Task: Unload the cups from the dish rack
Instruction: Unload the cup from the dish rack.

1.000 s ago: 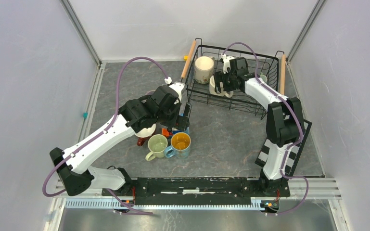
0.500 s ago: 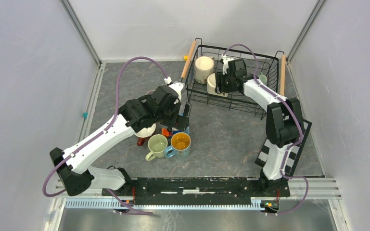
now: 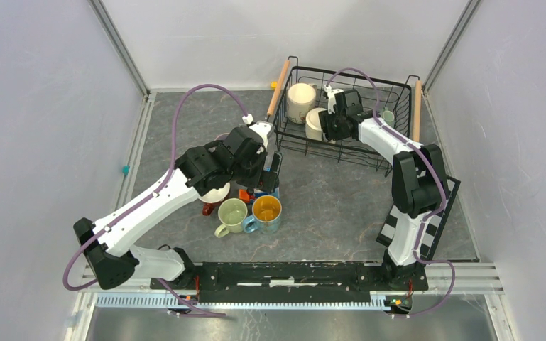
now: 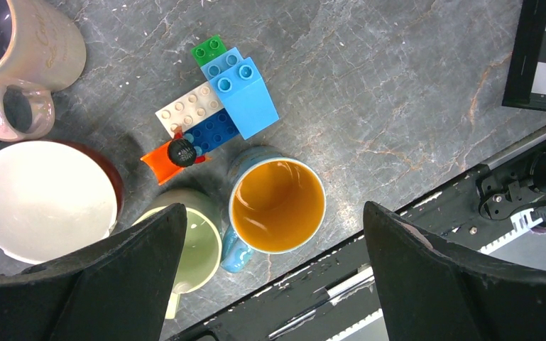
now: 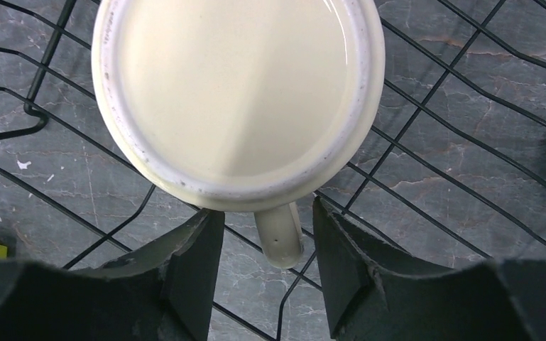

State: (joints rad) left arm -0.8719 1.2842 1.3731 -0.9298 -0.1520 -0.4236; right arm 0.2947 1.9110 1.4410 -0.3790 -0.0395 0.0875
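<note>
Mugs cluster on the tabletop (image 3: 326, 199) toward 7 o'clock, under your left end effector (image 4: 273, 207), which hangs above them fully released, gripping nothing. In its wrist view you see a pink mug (image 4: 28, 50) at 10 o'clock, a red mug (image 4: 39, 199) at 8, and a green mug (image 4: 192, 249) touching a yellow-lined mug (image 4: 277, 206) near 6, with toy blocks (image 4: 216, 99) at their 12. The rack (image 3: 348, 71) sits at 1 o'clock. Inside it, your right end effector (image 5: 266, 220) straddles the handle of a cream mug (image 5: 238, 92), the handle pointing to 6 o'clock. Whether the fingers (image 5: 192, 284) pinch it, you cannot tell. A second cream mug (image 3: 302, 101) sits at the rack's 10 o'clock corner.
</note>
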